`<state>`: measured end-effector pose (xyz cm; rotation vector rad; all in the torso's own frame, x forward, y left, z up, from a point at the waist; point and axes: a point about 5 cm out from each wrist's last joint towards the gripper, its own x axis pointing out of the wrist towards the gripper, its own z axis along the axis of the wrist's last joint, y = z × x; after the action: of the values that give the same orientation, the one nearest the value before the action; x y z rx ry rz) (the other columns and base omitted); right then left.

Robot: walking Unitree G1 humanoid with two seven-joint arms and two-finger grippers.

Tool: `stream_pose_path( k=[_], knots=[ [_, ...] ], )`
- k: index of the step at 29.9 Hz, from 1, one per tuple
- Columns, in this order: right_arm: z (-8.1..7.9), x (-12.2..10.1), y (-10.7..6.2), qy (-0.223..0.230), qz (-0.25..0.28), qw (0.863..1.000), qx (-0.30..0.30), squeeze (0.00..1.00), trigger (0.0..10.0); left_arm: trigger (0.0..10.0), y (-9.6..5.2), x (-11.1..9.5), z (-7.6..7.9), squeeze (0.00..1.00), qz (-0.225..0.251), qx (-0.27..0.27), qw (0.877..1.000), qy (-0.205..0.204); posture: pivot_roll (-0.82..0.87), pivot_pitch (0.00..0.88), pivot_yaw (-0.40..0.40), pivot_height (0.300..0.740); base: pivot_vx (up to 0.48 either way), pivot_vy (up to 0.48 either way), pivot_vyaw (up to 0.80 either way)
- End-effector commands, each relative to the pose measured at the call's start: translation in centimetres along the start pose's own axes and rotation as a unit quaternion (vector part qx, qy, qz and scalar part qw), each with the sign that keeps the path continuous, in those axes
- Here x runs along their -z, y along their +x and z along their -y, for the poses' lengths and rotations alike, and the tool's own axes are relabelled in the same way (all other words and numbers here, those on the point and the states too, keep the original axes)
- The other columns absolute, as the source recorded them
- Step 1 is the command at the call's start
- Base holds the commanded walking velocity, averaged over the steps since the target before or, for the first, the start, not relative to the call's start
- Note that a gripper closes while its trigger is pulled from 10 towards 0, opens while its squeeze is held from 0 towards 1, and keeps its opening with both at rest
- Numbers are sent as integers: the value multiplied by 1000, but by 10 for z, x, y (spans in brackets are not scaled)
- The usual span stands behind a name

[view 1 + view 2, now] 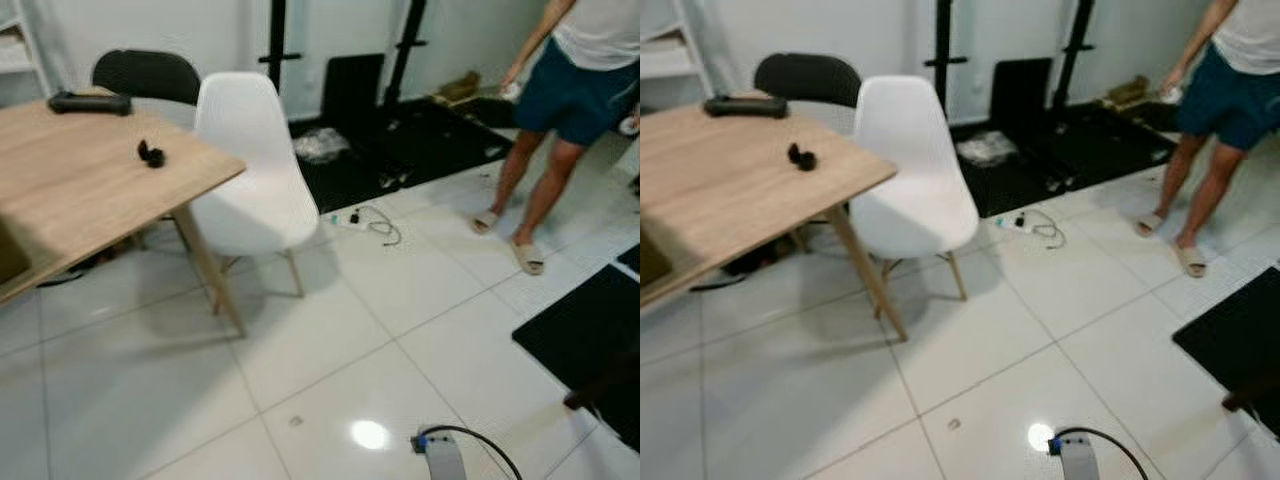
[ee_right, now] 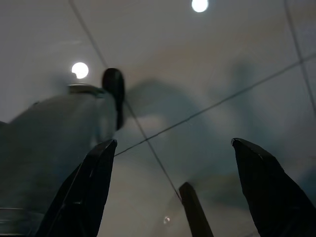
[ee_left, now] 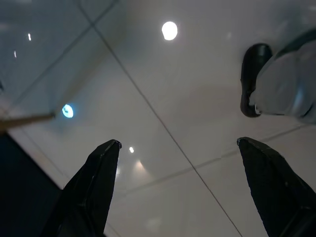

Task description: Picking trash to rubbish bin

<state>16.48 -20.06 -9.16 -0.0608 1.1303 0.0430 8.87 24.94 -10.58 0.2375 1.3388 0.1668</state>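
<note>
A crumpled clear plastic bag [image 1: 320, 145] lies on the black mat [image 1: 420, 140] by the far wall, behind the white chair. A tiny scrap [image 1: 295, 421] sits on the white tiles close in front of me. On the wooden table [image 1: 70, 190] rests a small black object [image 1: 151, 154]. My left gripper [image 3: 177, 143] hangs open over bare tiles, with nothing between its fingers. My right gripper [image 2: 173, 142] is also open above the floor and holds nothing. A silver arm piece with a black cable [image 1: 442, 452] pokes in at the bottom edge.
A white chair [image 1: 250, 170] and a black chair [image 1: 146, 73] stand at the table. A person in blue shorts and sandals [image 1: 560, 100] stands at the right back. A white cable [image 1: 372, 222] lies on the tiles, and another black mat [image 1: 590, 335] is at the right.
</note>
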Motion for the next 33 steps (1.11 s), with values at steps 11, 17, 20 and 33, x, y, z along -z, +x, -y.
stream_pose_path(
  k=[11, 17, 20, 33],
  knots=[
    [-2, 11, 0, -6, -18, 1000, -2, 0, 10000, 10000, 0, 6, -2, 0, -6, -2, 1000, 3, 129, 46, -58, 740, 0, 0, -788],
    [1, 13, -1, -13, -21, 1000, 0, 0, 10000, 10000, 0, 13, 6, 0, -16, 6, 1000, -12, 125, 55, -64, 740, 0, 0, -788],
    [3, 14, -1, -14, -22, 1000, 2, 0, 10000, 10000, -1, 17, 10, 0, -20, 11, 1000, -14, 123, 56, -62, 740, 0, 0, -788],
    [1, 17, -1, -16, -25, 1000, 1, 0, 10000, 10000, 0, 15, 7, 0, -15, 12, 1000, -9, 117, 57, -50, 740, 0, 0, -788]
  ],
)
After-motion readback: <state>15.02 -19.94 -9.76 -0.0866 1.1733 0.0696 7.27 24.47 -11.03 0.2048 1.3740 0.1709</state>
